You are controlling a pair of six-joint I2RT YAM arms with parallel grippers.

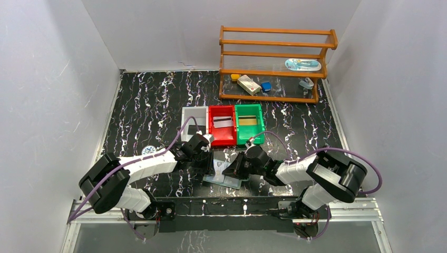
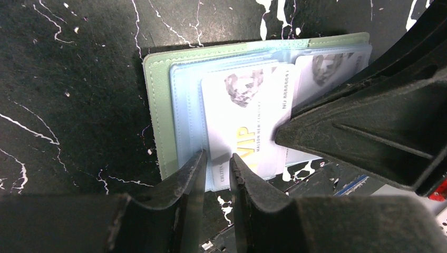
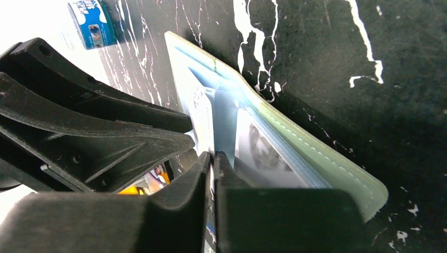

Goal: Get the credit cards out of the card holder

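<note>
Right gripper (image 3: 213, 157), pressed together, pinches the pale printed plastic card (image 2: 240, 113) in the flat grey-green bifold card holder (image 2: 156, 100) lying open on the black table (image 2: 68, 79). Left gripper (image 2: 217, 158) straddles the clear pocket (image 2: 184, 105) edge, narrowly parted; clamping unclear. Best to draw the card straight out, holder pinned.

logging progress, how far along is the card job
Done: dark card in the white bin, silver card in the red bin, gold card in the green bin. In hand: the right pincer pinches the VIP card in the open card holder; the left pincer straddles a clear pocket's edge. Left: that card and at least one more printed card behind plastic.
</note>
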